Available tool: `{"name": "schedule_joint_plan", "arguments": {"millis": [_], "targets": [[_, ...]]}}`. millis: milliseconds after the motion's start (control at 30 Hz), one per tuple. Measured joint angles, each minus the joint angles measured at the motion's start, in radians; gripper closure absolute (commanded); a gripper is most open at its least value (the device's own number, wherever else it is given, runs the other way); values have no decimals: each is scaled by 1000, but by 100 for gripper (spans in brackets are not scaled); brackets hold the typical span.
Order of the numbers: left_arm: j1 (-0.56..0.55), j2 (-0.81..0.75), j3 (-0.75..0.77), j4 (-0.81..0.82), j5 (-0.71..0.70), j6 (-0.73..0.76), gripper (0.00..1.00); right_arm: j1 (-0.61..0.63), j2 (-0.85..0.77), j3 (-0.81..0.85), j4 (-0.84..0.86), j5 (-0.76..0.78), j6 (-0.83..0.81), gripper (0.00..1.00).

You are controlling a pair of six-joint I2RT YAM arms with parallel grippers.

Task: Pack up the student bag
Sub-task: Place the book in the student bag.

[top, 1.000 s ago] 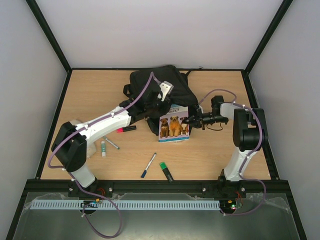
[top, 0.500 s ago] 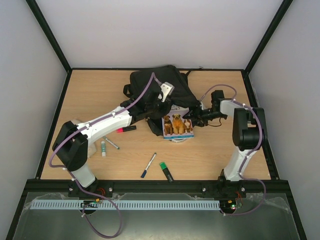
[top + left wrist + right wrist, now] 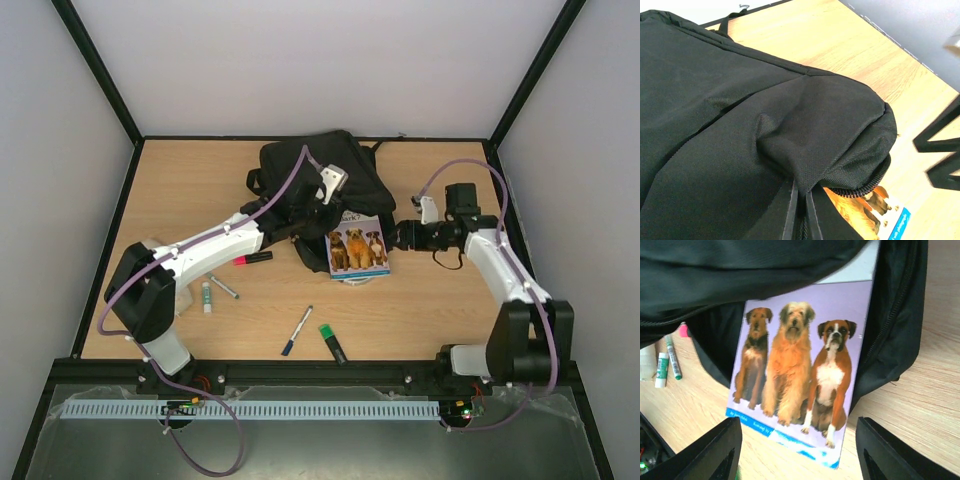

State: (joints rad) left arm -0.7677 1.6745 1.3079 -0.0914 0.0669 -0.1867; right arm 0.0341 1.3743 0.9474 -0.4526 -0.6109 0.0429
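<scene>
Book (image 3: 358, 248) with three dogs on its cover now lies with its top edge under the student bag (image 3: 315, 170) at the bench's (image 3: 180, 200) far middle. We see the right gripper (image 3: 399, 237) has released it and drawn back, jaws wide. The left gripper (image 3: 319, 212) pinches the bag's flap. Only the right wrist view shows the cover tucked beneath black fabric. Pale walls (image 3: 300, 60) surround the wooden bench.

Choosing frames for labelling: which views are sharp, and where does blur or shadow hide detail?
Top external: evenly lit, sharp, though the student bag is a near-featureless black mass. Left wrist: bag weave crisp; a dark shape at the right edge is blurred. Right wrist: the book is sharp; the jaws in the bottom corners are soft.
</scene>
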Motion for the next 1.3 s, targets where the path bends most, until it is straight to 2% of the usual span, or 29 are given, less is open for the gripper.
{"name": "schedule_joint_plan", "arguments": {"millis": [167,300,500,767,1000,1300], "targets": [[0,-1,9,-45,11,-2,98,20,-216,-76,-13,32,-214,49],[0,-12,21,-98,23,0,98,109,-364,-141,-20,101,-441,54],[0,-66,6,-160,36,24,98,307,-407,-219,-21,256,-628,52],[2,-122,-75,-157,45,73,98,529,-320,-304,64,509,-698,45],[34,-122,-87,-144,100,74,98,577,-301,-336,127,615,-731,36],[45,-122,-87,-138,139,71,98,620,-327,-435,192,681,-754,36]]}}
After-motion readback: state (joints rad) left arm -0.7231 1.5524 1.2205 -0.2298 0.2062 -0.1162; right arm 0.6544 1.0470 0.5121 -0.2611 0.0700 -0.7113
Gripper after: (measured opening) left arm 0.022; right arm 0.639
